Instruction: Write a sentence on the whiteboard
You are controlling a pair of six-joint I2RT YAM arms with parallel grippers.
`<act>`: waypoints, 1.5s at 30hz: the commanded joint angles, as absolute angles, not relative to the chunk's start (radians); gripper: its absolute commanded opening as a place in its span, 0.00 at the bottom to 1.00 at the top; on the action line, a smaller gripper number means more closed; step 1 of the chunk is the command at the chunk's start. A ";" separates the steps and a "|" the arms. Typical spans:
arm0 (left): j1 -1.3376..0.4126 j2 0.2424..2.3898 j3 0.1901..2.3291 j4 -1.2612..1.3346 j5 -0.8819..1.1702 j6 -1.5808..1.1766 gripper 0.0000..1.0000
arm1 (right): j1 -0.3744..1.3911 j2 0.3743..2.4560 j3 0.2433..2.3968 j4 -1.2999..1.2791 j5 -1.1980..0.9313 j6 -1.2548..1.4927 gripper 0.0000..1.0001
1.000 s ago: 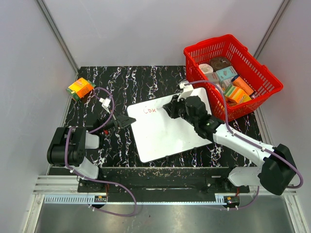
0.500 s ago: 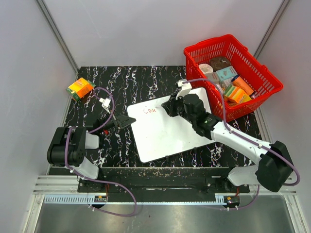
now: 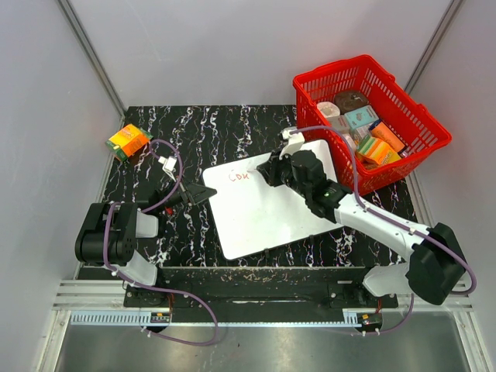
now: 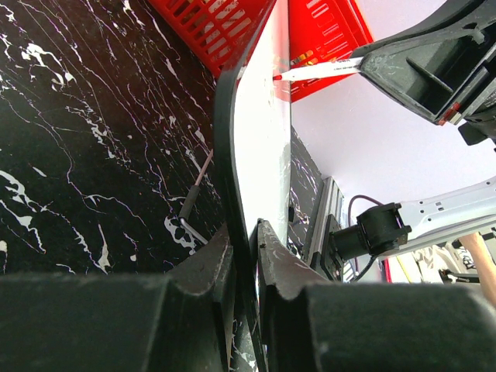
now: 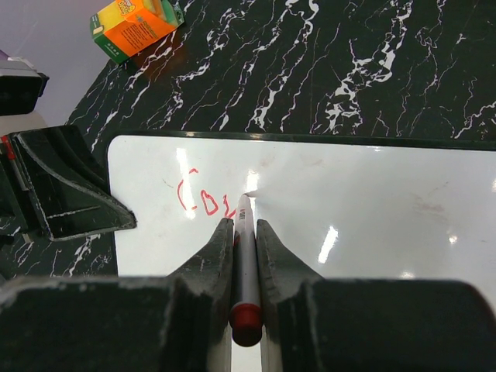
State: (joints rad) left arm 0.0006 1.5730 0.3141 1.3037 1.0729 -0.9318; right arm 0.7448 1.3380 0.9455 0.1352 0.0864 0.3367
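The whiteboard (image 3: 267, 205) is held up above the black marble table, and it also shows in the right wrist view (image 5: 372, 209). A few red letters of the sentence (image 3: 239, 177), roughly "Cou", stand near its top left corner (image 5: 203, 200). My right gripper (image 3: 270, 172) is shut on a white marker with a red end (image 5: 246, 263), its tip on the board just right of the letters. My left gripper (image 3: 208, 194) is shut on the board's left edge (image 4: 232, 178).
A red basket (image 3: 372, 116) with several boxes stands at the back right, close to the board's far corner. An orange and green box (image 3: 128, 141) lies at the back left. Grey walls ring the table.
My right gripper has crept a little with the marker near the letters. The left arm and board have not moved.
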 commanded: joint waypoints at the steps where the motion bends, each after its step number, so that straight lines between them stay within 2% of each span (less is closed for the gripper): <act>1: -0.021 1.583 0.328 1.520 1.126 -0.848 0.00 | 0.739 1.309 0.923 0.146 0.084 0.321 0.00; 19: -0.021 1.588 0.331 1.516 1.127 -0.845 0.00 | 0.738 1.270 0.868 0.123 0.069 0.331 0.00; 45: -0.026 1.583 0.331 1.514 1.129 -0.844 0.00 | 0.739 1.327 0.930 0.170 0.147 0.334 0.00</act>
